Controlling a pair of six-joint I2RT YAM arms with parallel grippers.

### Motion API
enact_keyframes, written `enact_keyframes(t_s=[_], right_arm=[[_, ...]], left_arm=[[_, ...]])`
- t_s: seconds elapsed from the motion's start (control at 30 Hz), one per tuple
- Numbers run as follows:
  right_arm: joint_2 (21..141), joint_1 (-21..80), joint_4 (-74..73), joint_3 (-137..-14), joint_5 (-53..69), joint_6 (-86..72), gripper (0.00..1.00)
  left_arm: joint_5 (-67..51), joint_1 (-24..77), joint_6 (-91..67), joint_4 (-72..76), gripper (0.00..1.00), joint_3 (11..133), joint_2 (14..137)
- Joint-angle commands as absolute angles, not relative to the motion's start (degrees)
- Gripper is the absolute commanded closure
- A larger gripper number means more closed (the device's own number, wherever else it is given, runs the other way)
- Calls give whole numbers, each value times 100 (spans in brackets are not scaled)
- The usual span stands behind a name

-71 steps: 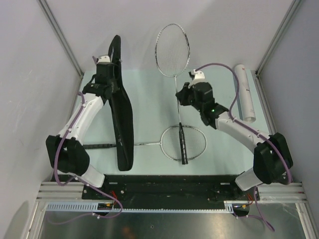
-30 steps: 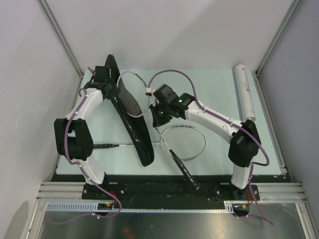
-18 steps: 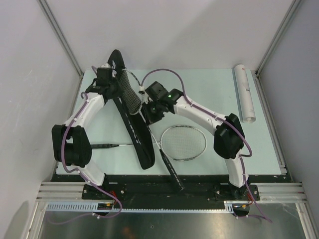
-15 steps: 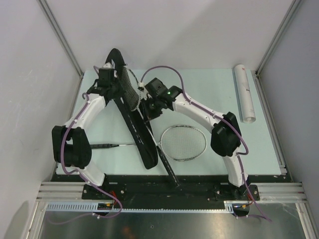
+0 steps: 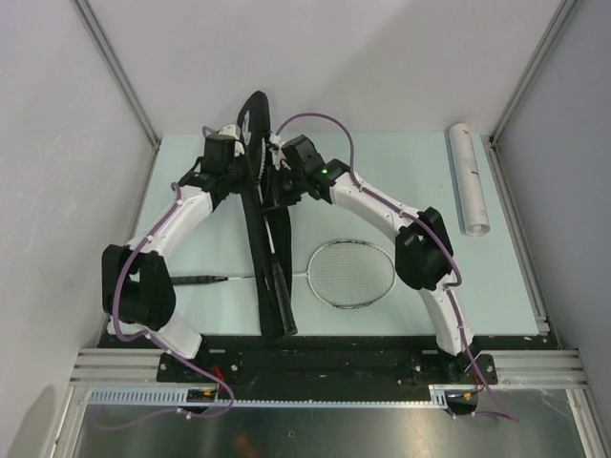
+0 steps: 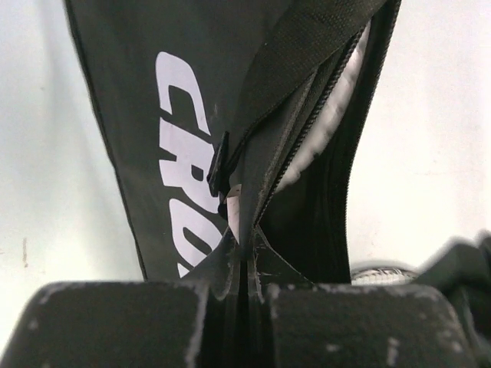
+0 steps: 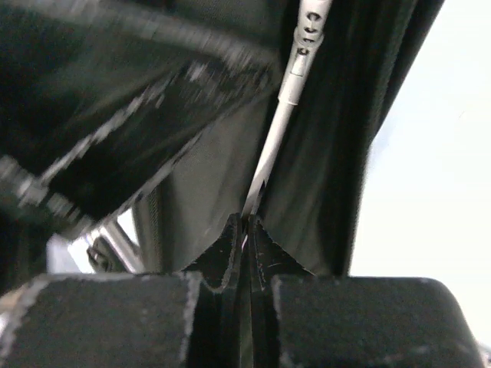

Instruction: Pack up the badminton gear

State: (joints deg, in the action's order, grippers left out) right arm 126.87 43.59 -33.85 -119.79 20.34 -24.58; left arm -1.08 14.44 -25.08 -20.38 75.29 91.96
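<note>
The left gripper point(image 6: 244, 247) was pinched tight on the edge of the black CROSSWAY racket bag point(image 6: 146, 84) right beside its zip, with a webbing strap point(image 6: 307, 46) running up from the same spot. The right gripper point(image 7: 245, 230) had its fingers clamped together on the thin silver shaft of the held racket point(image 7: 270, 157), with dark bag fabric on both sides of it. Seen from above, the bag showed as a narrow black strip running from the far middle of the table point(image 5: 420, 153) toward the near edge, and both grippers met at its far part. The held racket's black handle point(image 5: 280, 286) stuck out alongside the bag's near part. The second racket point(image 5: 351, 274) lay flat on the table just right of the bag, its shaft crossing the bag's line and its grip lying out to the left. The white tube point(image 5: 470, 181) lay along the table's right edge, well apart from everything else
</note>
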Motion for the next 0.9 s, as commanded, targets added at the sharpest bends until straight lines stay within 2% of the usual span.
enact_keyframes(t_s=[0.0,0.13,0.33,0.47,0.53,0.57,0.63,0.67,0.73,0.77,0.87], right_arm=[[12384,4149,-1153,-11401,1506,-2900,100],[12612,4070,-406,-11355,1309,-3077,100],[12841,3973,-406,-11453,1248,-3313,100],[12709,4104,-44,-11285,1247,-3717,100],[12666,4096,-541,-11417,1625,-3753,100],[12569,4087,-667,-11234,1696,-3753,90],[12167,4069,-956,-10874,2081,-3692,77],[12077,4087,-1228,-10681,2205,-3561,68],[11701,4209,-1982,-10408,2303,-3122,61],[11507,4306,-2073,-10206,2268,-2964,54],[10892,4605,-2180,-9362,1934,-2646,46]], left_arm=[[-956,1503,-2452,-1688,99,7585,8833],[-1651,1485,-2400,-1696,100,7681,8877],[-2626,1310,-2548,-1696,100,7673,8868],[-2690,1213,-2602,-1696,99,7638,8886],[-2689,1126,-2654,-1696,99,7638,8938],[-2724,1099,-2663,-1688,100,7646,8965],[-2768,1064,-2689,-1688,99,7664,9052],[-2777,1037,-2724,-1688,100,7664,9061],[-2891,985,-2847,-1653,100,7690,9158],[-2953,967,-2891,-1644,100,7699,9176],[-3006,940,-2979,-1617,100,7708,9237]])
